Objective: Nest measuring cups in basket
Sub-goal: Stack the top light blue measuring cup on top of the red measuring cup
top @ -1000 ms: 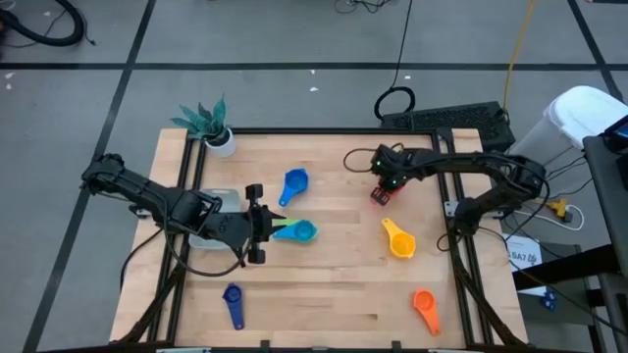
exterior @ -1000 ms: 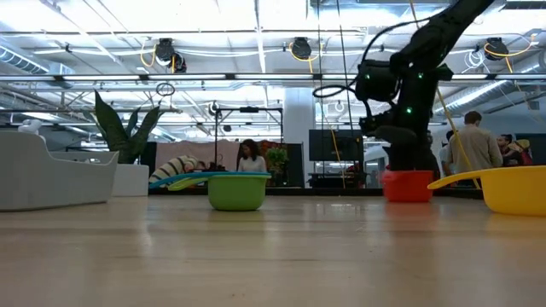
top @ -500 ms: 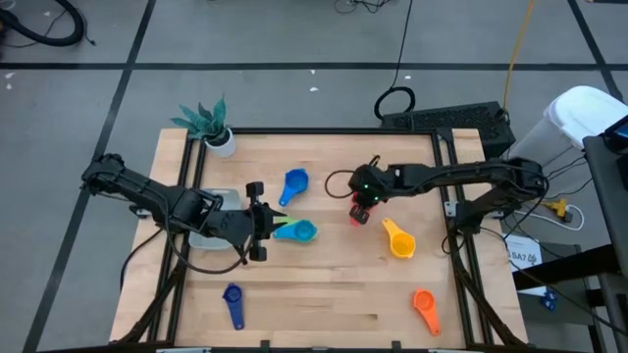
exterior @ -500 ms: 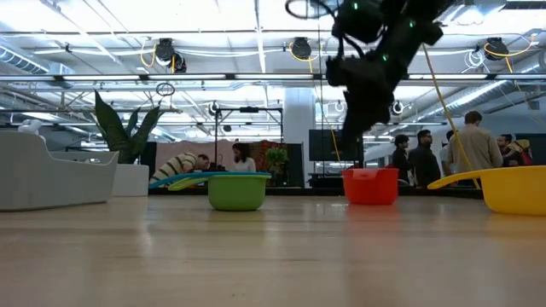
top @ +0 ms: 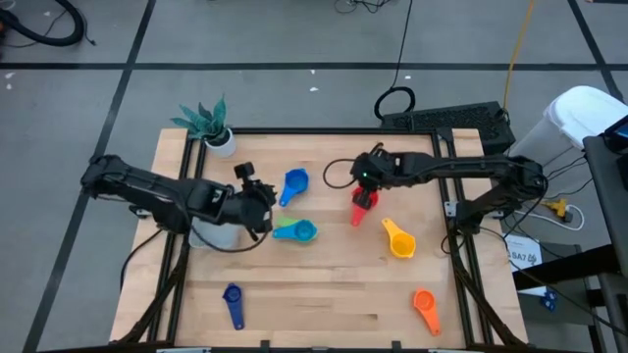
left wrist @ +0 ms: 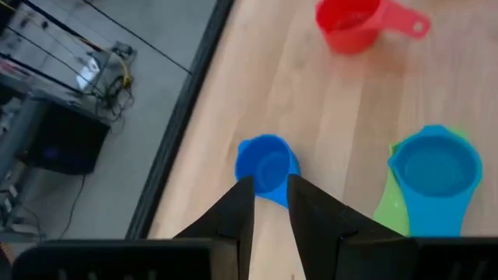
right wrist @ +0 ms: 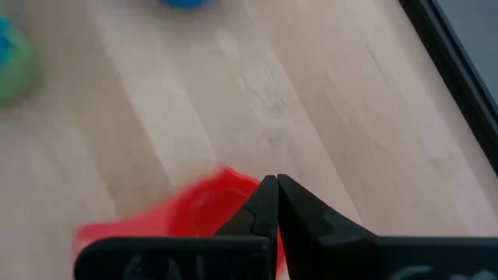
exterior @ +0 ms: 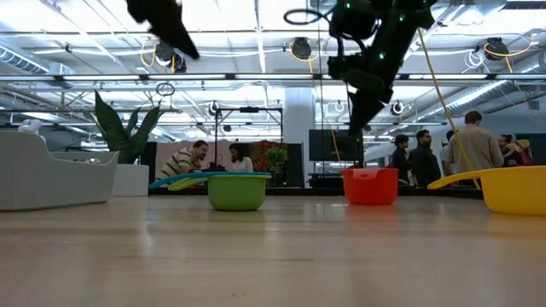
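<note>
Since half a second ago the left gripper (top: pixel 257 199) has sunk a little from high above the green and light blue cups and swung toward the far edge of the tabletop (top: pixel 324 294), while the right gripper (top: pixel 365 182) has drawn back from the red cup (top: pixel 361 208), which sits where it was set down. Left gripper hangs above the left-centre of the tabletop, fingers (left wrist: pixel 311 214) a narrow gap apart and holding nothing. Right gripper sits over the red cup's far side, fingers (right wrist: pixel 264 204) pressed together, empty. Red cup stands upright near the tabletop centre, smooth plastic, round bowl, flat handle. Blue cup (top: pixel 293 183) lies toward the far edge, left of centre; the light blue cup (top: pixel 302 232) rests on the green cup (top: pixel 282 230) just nearer, their handles overlapping. Yellow cup (top: pixel 397 239) lies right of centre; orange cup (top: pixel 425 307) near the near right corner; dark blue cup (top: pixel 234 303) near the near left corner. The basket (top: pixel 214 233), pale grey-blue plastic with rounded corners, is partly hidden under the left arm by the left edge. Tabletop is pale wood planking with visible grain. A potted plant (top: pixel 208 124) stands at the far left corner. No lettering is legible on any cup.
</note>
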